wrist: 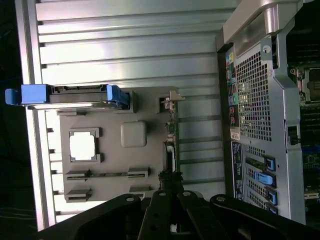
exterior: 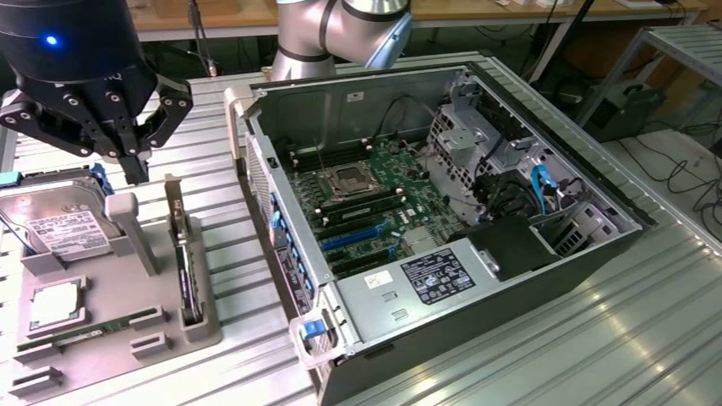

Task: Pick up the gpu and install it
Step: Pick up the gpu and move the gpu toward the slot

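The gpu [exterior: 186, 266] stands on its edge in a slot of the grey holder tray [exterior: 147, 283], at the exterior view's left. It reads as a thin dark card with a silver bracket at its far end. In the wrist view the gpu [wrist: 170, 142] is a narrow strip running up and down along the tray's right edge. My black gripper [exterior: 134, 165] hangs above the tray's far side, a little off the card's bracket end, touching nothing. Its fingers are shut and hold nothing. In the wrist view the gripper [wrist: 170, 200] lines up with the card's end.
An open computer case [exterior: 564, 271] lies right of the tray, with its motherboard [exterior: 373, 203] and blue slots [exterior: 350, 238] exposed. The tray also holds a hard drive [exterior: 62, 228], a processor chip [exterior: 51, 304] and a memory stick [exterior: 96, 326]. Ribbed metal tabletop [exterior: 631, 338] surrounds everything.
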Motion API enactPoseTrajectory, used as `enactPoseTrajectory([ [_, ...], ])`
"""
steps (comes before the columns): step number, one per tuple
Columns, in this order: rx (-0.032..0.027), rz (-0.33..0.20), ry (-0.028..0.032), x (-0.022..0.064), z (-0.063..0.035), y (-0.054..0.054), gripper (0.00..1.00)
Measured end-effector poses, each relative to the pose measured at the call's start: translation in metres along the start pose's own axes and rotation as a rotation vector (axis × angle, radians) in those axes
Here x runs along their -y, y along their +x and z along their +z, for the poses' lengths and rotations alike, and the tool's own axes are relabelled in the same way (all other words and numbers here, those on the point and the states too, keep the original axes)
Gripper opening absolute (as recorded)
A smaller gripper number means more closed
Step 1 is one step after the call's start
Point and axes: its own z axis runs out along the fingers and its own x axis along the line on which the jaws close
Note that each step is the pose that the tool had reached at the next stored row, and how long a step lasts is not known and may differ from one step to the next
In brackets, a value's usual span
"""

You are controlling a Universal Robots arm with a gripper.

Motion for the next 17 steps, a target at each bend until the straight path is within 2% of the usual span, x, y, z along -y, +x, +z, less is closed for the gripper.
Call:
enactPoseTrajectory([
  [11,0.0,0.0,0.0,0.0,0.0,0.0,0.11],
  [13,0.0,0.0,0.0,0.0,0.0,0.0,0.24],
  [14,0.0,0.0,0.0,0.0,0.0,0.0,0.24],
  [17,0.0,0.0,0.0,0.0,0.0,0.0,0.42],
])
